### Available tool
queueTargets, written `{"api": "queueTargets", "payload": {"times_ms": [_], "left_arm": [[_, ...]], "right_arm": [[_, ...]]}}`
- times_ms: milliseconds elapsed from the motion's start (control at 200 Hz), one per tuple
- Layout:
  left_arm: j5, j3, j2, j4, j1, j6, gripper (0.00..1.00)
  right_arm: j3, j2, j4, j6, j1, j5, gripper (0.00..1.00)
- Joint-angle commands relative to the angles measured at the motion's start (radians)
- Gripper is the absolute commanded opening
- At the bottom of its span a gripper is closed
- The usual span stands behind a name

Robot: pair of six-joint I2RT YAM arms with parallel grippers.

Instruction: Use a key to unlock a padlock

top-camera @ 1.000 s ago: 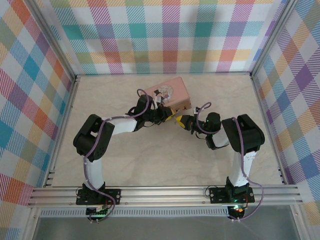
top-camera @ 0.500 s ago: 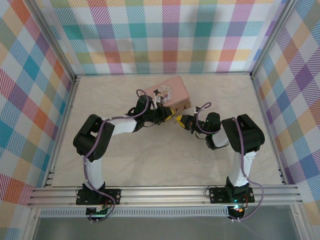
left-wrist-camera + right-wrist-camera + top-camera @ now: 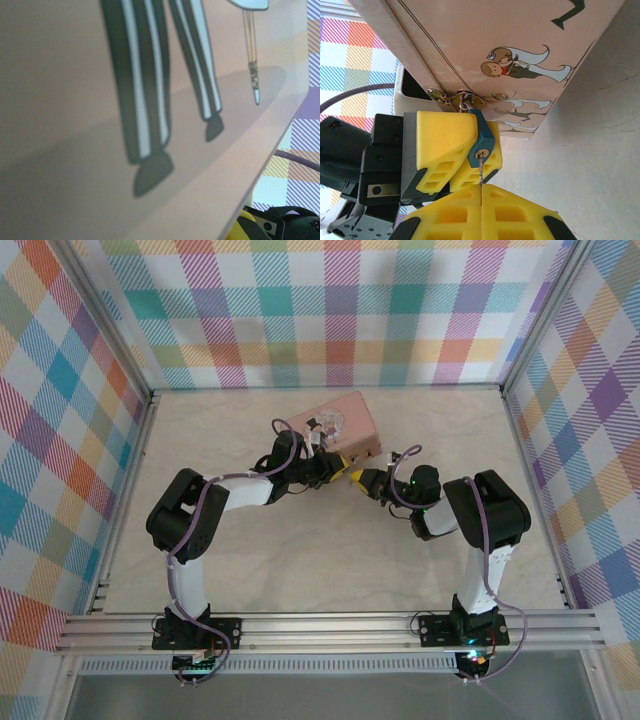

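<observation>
We count one padlock (image 3: 483, 136), one key (image 3: 481, 167), one pink tin (image 3: 530, 45) and two arms, each ending in a tool with two yellow fingers.

The padlock is small and dark teal. It hangs by its metal shackle from the clasp (image 3: 454, 97) on the tin's near edge, its keyhole end pointing away from the tin. The left tool (image 3: 345, 474) pinches the padlock, one yellow finger (image 3: 442, 137) against one flat face and the other showing under the opposite face.

The right tool (image 3: 362, 480) has its fingers (image 3: 520, 210) pressed together on the key. The thin silvery blade comes out of the seam between them and its tip sits in the keyhole.

From above, the two tools meet tip to tip at the near right corner of the tin, which lies on the pale desk (image 3: 300, 560) near the middle. The tin stands just behind the padlock, and the left tool's fingers cover most of the padlock's sides.

The left wrist camera is very close to the tin's lid (image 3: 75, 100), with striped cartoon legs drawn on it. A purple cable (image 3: 350, 95) runs beside the left tool, and checked walls (image 3: 330, 310) surround the desk.
</observation>
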Motion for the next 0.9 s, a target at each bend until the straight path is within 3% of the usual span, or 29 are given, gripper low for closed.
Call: {"api": "queueTargets", "payload": {"times_ms": [0, 315, 895], "left_arm": [[0.094, -0.025, -0.013, 0.018, -0.015, -0.056, 0.07], [0.108, -0.037, -0.022, 0.063, -0.017, -0.061, 0.07], [0.172, -0.006, -0.022, 0.116, -0.052, -0.056, 0.00]], "right_arm": [[0.042, -0.012, 0.064, 0.054, 0.011, 0.015, 0.00], [0.085, 0.070, 0.064, 0.303, 0.010, 0.004, 0.00], [0.183, 0.119, 0.063, 0.421, 0.020, -0.021, 0.00]]}}
